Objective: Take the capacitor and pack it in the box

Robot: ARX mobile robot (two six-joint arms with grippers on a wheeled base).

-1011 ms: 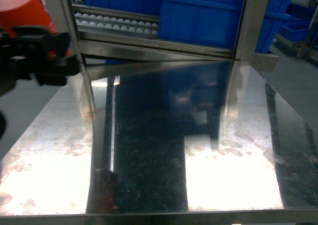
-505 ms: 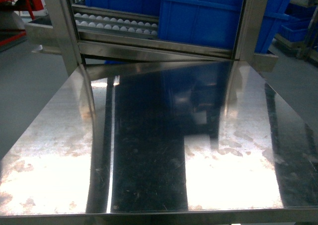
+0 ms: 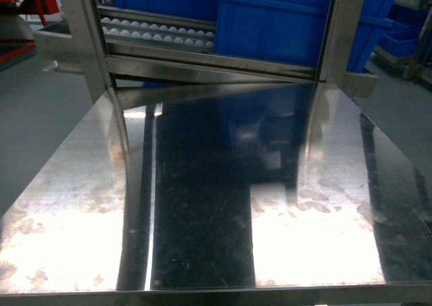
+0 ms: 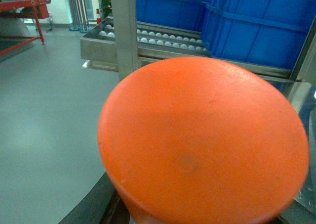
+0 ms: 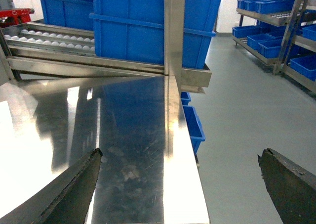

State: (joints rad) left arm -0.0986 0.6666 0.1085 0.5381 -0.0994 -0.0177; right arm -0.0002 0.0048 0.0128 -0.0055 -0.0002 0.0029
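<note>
Left to right: the left hand (image 4: 148,216) clutched the orange capacitor (image 4: 202,140), which filled its wrist view, off the steel surface (image 3: 202,205). The right hand (image 5: 180,184) hung wide and empty. Carrying looked under way; blue boxes were visible beyond the steel surface.

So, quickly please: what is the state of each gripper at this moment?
Left gripper: holding an orange cylinder; its fingers are hidden behind it, so the grip itself cannot be seen.
Right gripper: open and empty, over the steel table edge.
</note>
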